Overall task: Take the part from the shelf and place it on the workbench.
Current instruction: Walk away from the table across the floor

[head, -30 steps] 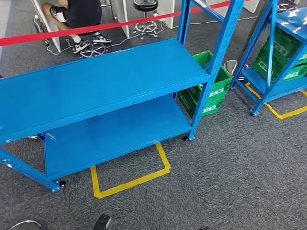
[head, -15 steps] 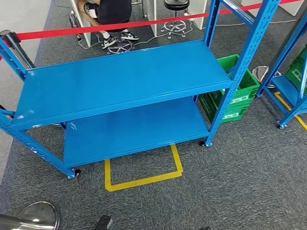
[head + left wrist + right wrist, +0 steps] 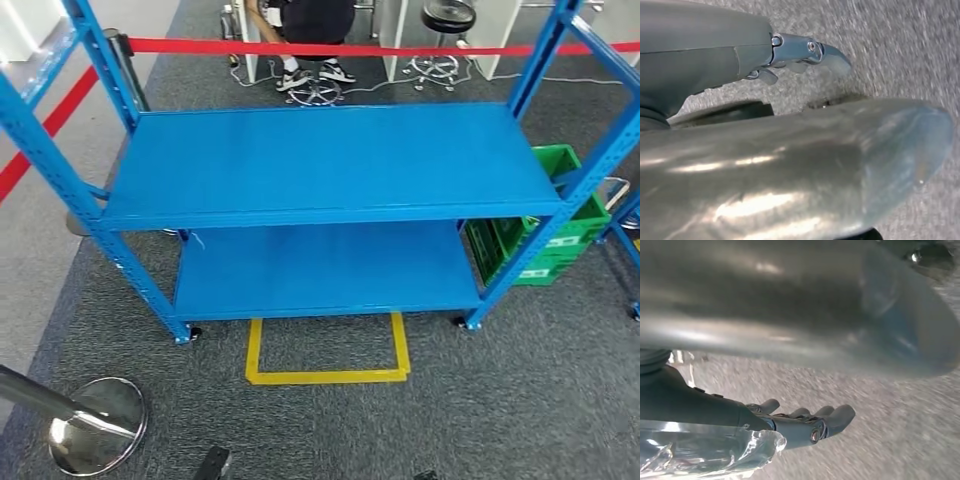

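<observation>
View: camera has swung; blue shelf rack [image 3: 332, 165] now centred, previously left.
Left hand [image 3: 806, 50]: fingers straight, holding nothing.
Right hand [image 3: 810, 422]: fingers extended, a clear plastic bag [image 3: 708, 450] beside it; whether it is held, cannot tell.
More fully in view: stanchion base [image 3: 98, 425] lower left.

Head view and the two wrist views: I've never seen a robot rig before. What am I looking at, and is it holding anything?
A two-legged robot with two arms took all three pictures. The head view looks forward and down at a blue rack with two flat boards. It stands on grey carpet behind a yellow tape mark. A green crate sits by its right end. The other two pictures come from cameras at the wrists, looking over the carpet. The left robot hand has its fingers stretched out and holds nothing. The right robot hand also shows straight fingers. Crinkled clear plastic lies by its base, and I cannot tell whether it is held.
</observation>
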